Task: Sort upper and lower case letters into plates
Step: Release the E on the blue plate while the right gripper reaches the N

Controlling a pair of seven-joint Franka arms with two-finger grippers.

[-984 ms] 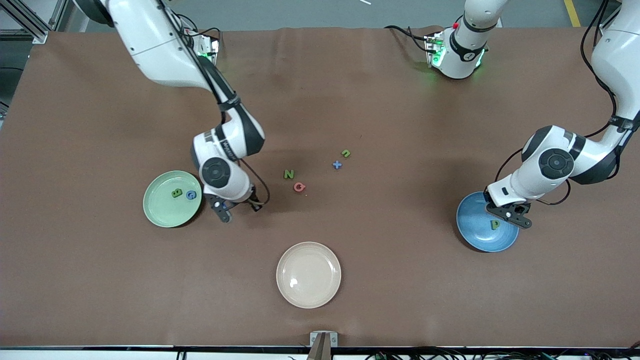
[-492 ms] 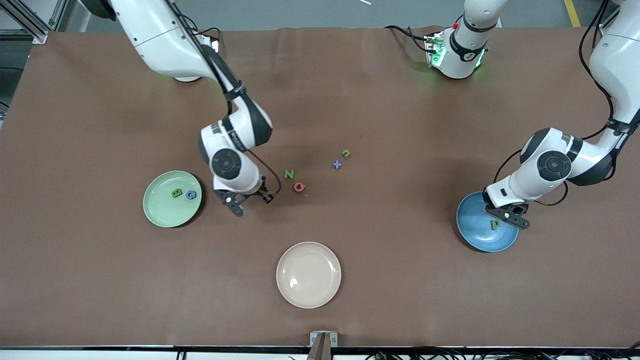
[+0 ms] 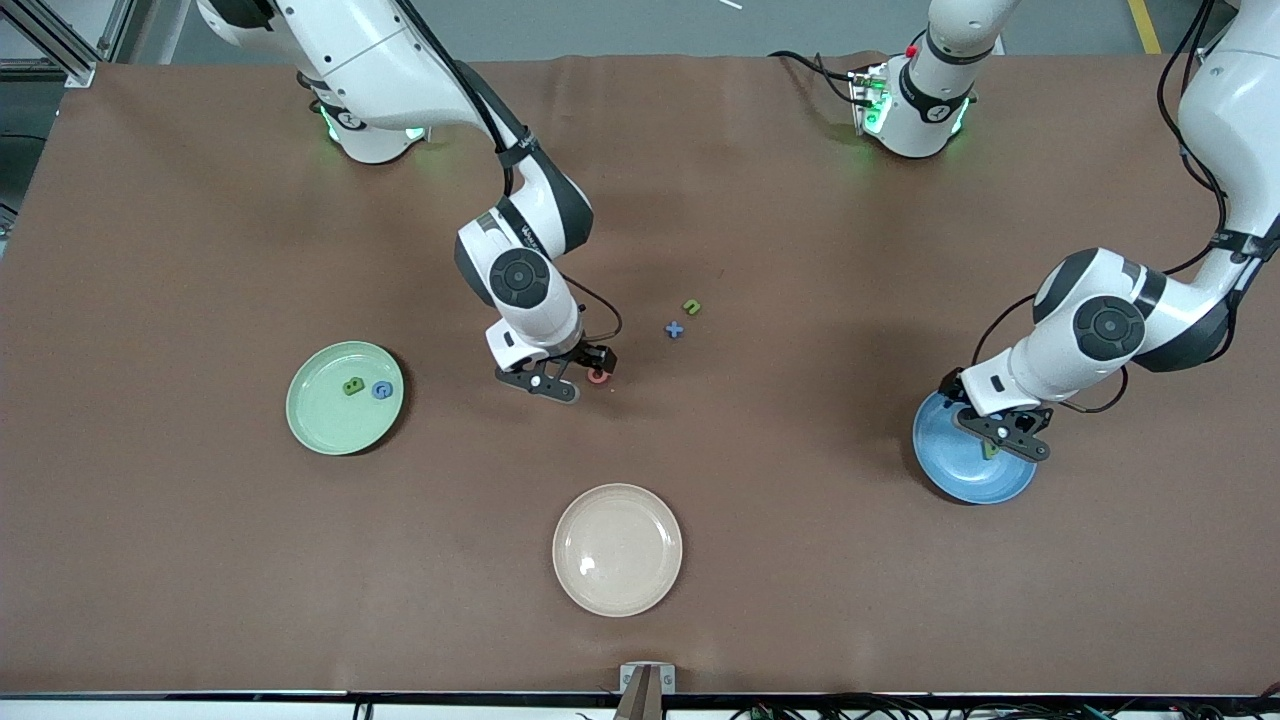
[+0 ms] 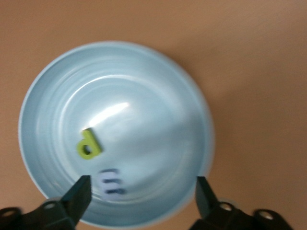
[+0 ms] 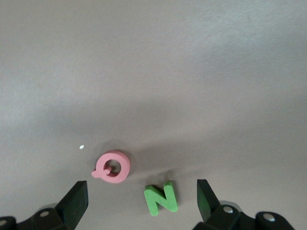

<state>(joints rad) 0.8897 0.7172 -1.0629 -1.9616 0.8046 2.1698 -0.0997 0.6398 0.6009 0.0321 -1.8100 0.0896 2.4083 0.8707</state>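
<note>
The cream plate (image 3: 617,549), nearest the front camera, holds nothing and is no part of the sort.

Blue plate (image 3: 955,462), toward the left arm's end: the green p (image 4: 89,144) lies in it, and the left wrist view shows a pale blue letter (image 4: 110,183) beside it, blurred, probably the m. The left gripper (image 3: 997,434) hangs low over this plate, jaws spread and holding nothing.

Mint plate (image 3: 330,420), toward the right arm's end: the green B (image 3: 353,386) and the blue G (image 3: 381,390) lie in it, just beside each other.

Four letters are sorted. Four are left on the bare cloth near the table's middle. The pink Q (image 5: 112,166) and the green N (image 5: 161,199) lie just beside each other. Farther from the front camera lie the blue x (image 3: 674,329) and, farther yet, the green n (image 3: 691,306).

The right gripper (image 3: 548,382) points down over the Q and N, jaws spread wide, touching neither. The N sits between the fingertips in the right wrist view, the Q just to one side. In my judgement the N is the next pick, bound for the mint plate.
</note>
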